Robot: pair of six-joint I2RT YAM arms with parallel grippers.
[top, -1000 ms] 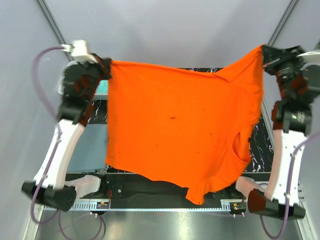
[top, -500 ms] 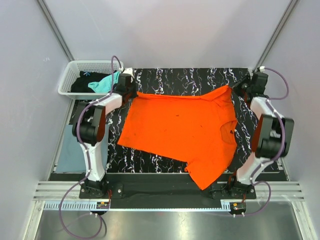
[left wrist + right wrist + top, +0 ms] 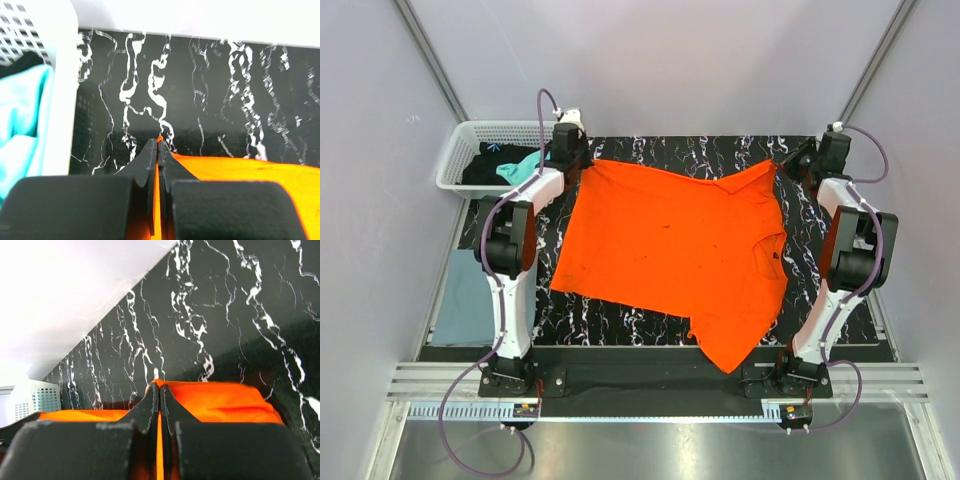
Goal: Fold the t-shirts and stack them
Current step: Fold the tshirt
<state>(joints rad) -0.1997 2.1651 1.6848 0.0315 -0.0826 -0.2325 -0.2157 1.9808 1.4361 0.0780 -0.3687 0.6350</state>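
Note:
The orange t-shirt lies spread over the black marbled table, its lower end reaching the near edge. My left gripper is shut on its far left corner; the cloth shows between the closed jaws in the left wrist view. My right gripper is shut on the far right corner, with orange cloth pinched in the right wrist view. A teal tee and a black one lie in the basket. A grey-blue tee lies on the left of the table.
The white lattice basket stands at the far left corner, its wall beside my left gripper. The pale back wall runs just past the table's far edge. Both arms stretch out along the table's sides.
Both grippers came down from high up and moved toward the far edge, laying the orange shirt out on the table and pulling its far edge further back and flatter.

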